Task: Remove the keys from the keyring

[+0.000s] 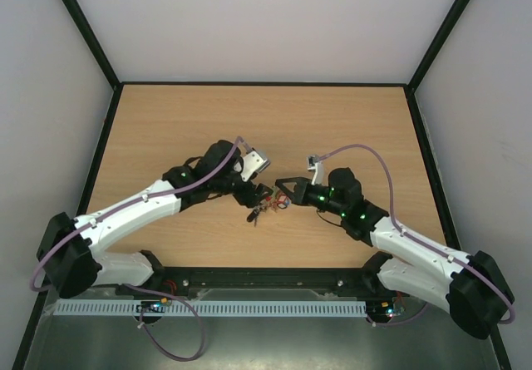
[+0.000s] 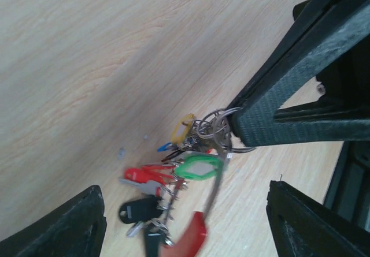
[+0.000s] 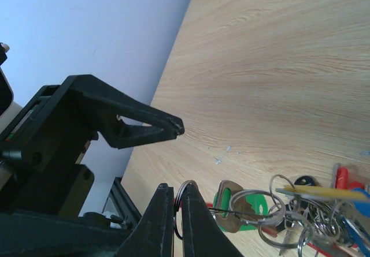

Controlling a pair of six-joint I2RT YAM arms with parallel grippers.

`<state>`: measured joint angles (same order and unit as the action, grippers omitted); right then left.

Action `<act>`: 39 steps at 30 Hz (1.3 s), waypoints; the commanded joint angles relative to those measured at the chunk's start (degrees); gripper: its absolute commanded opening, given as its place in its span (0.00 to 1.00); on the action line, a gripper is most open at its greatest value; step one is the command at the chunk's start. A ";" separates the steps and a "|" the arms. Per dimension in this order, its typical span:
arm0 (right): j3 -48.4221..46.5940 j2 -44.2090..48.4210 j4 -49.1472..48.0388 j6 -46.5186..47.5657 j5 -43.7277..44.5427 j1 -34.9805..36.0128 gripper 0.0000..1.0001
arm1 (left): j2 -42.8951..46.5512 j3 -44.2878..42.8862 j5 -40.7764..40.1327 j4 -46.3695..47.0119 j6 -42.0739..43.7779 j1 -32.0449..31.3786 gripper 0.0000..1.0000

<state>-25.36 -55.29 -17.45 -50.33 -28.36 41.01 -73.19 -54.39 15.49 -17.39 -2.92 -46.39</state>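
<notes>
Right gripper [image 3: 178, 196] clamps the keyring [image 2: 195, 233]; keys [image 2: 147, 179] bunch before the open left gripper [image 2: 185, 189].

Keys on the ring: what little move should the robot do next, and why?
Probably the left gripper should dip down and pinch one key, perhaps the green-tagged key. Its fingers are wide open right over the keys and hold nothing, while the right gripper is shut on the keyring, steadying it for a pull.
</notes>
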 commanded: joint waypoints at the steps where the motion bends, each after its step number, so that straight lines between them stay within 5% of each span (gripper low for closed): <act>1: -1.87 2.24 -3.70 0.84 -2.98 0.37 0.02 | 2.25 1.33 -3.05 0.38 0.98 -0.32 0.73; 9: -2.12 2.83 -6.09 -0.63 -4.34 0.30 0.02 | 2.06 1.54 2.11 0.09 1.32 -0.42 0.50; 14: -2.33 2.50 -7.23 -1.23 -5.70 0.37 0.02 | 1.96 1.91 3.39 0.76 1.16 -0.53 0.49; 27: -2.41 1.68 -6.65 -0.39 -6.21 0.34 0.02 | 2.23 2.33 4.70 1.59 1.42 -1.06 0.03; 31: -2.07 1.50 -6.57 -0.51 -5.44 0.38 0.03 | 2.44 2.40 4.85 1.85 1.38 -1.08 0.02; 36: -1.88 3.74 -3.11 0.84 -0.89 0.37 0.42 | 2.82 1.88 -1.19 1.15 0.45 -0.47 0.02; 39: -1.10 7.10 -0.26 3.23 2.00 0.38 0.55 | 3.56 1.71 -0.34 1.32 -0.38 1.64 0.03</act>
<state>-25.89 -52.64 -20.25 -50.06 -30.74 41.01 -71.96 -52.47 16.56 -16.32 -1.98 -46.92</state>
